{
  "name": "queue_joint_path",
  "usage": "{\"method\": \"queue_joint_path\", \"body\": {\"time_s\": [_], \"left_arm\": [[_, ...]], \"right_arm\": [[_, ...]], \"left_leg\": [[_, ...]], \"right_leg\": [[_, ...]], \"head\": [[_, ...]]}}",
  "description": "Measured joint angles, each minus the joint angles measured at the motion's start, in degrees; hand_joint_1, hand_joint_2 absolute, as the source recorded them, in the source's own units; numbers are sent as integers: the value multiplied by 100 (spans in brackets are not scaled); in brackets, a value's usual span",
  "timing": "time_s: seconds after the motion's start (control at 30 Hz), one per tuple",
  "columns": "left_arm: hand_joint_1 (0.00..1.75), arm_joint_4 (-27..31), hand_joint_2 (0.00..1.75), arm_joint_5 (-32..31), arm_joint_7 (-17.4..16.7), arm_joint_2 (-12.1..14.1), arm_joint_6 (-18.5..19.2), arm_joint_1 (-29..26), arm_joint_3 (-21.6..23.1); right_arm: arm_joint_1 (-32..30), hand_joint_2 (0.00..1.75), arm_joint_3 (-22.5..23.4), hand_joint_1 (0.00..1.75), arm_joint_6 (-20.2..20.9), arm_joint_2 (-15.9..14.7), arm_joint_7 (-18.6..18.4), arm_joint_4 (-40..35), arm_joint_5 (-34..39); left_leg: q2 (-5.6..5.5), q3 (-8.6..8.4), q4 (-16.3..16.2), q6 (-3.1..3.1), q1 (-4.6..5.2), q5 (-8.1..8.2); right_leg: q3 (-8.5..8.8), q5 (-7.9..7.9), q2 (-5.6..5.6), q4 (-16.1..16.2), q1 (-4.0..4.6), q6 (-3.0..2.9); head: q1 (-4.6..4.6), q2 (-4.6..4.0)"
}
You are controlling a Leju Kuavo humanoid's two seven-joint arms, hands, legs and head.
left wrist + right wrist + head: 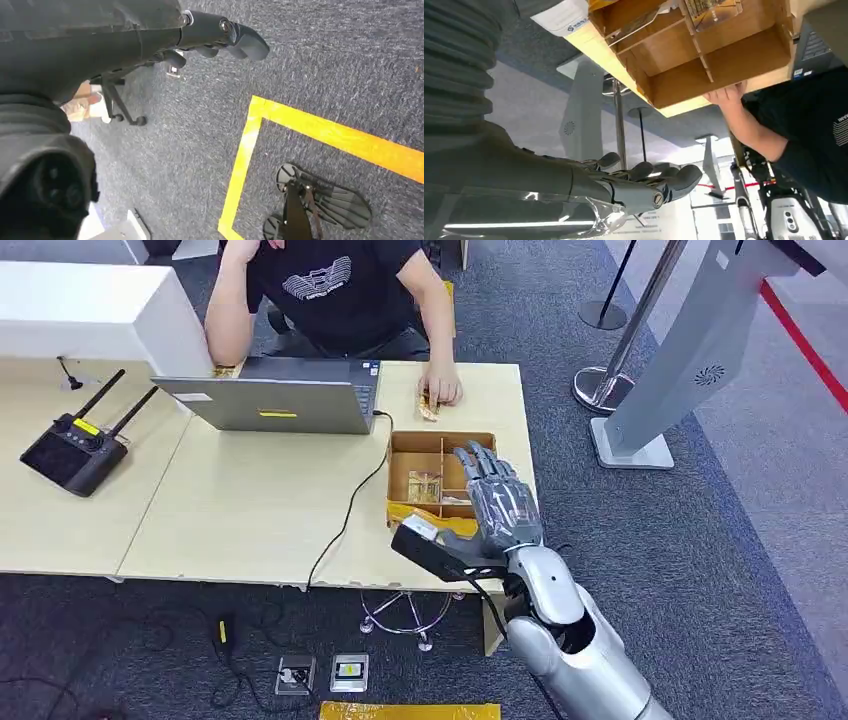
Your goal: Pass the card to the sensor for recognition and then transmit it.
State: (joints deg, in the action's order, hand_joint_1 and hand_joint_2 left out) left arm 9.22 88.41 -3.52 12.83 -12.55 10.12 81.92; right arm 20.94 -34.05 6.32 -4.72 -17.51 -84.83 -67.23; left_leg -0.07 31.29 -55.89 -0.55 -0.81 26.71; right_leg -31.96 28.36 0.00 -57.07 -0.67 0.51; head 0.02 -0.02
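The robot's silver right arm reached up from below, its right hand (497,502) stretched palm-down over the near right part of a compartmented wooden tray (404,445), fingers extended and slightly spread, holding nothing. In the right wrist view that hand (644,182) hung apart from the tray (734,60), the fingers only gently curved. A clear-sleeved gold card (424,486) lay in the large left compartment of the tray, just left of the fingers. The left hand (225,35) hung over the carpet with its dark fingers roughly straight and nothing in them.

The tray sat at the right end of a pale wooden bench (230,510), beside a grey laptop (275,395) whose black cable (350,510) trailed over the front edge. A black controller with two antennas (75,448) lay to the left. A person in a black shirt (330,285) sat behind the bench, one hand (441,388) resting on it beyond the tray. Grey carpet (700,540) covered the floor, with a strip of yellow tape (320,132) and a white kiosk stand (690,350) to the right.
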Motion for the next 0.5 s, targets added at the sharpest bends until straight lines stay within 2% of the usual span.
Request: {"method": "queue_joint_path", "body": {"time_s": [0.3, 0.5], "left_arm": [[0, 0, 0, -17, 0, -39, -129, 1, -9], [0, 0, 0, -70, 0, -74, -182, 9, -22]], "right_arm": [[74, 175, -57, 0, -65, 90, 164, 120, -184], [346, 175, -212, 0, -636, 236, 431, 722, -295]], "left_leg": [[1, 0, 0, 0, 0, 0], [0, 1, 0, 0, 0, 0]], "right_leg": [[-1, 0, 0, 0, 0, 0], [0, 0, -1, 0, 0, 0]], "head": [[-2, 0], [0, 0]]}}
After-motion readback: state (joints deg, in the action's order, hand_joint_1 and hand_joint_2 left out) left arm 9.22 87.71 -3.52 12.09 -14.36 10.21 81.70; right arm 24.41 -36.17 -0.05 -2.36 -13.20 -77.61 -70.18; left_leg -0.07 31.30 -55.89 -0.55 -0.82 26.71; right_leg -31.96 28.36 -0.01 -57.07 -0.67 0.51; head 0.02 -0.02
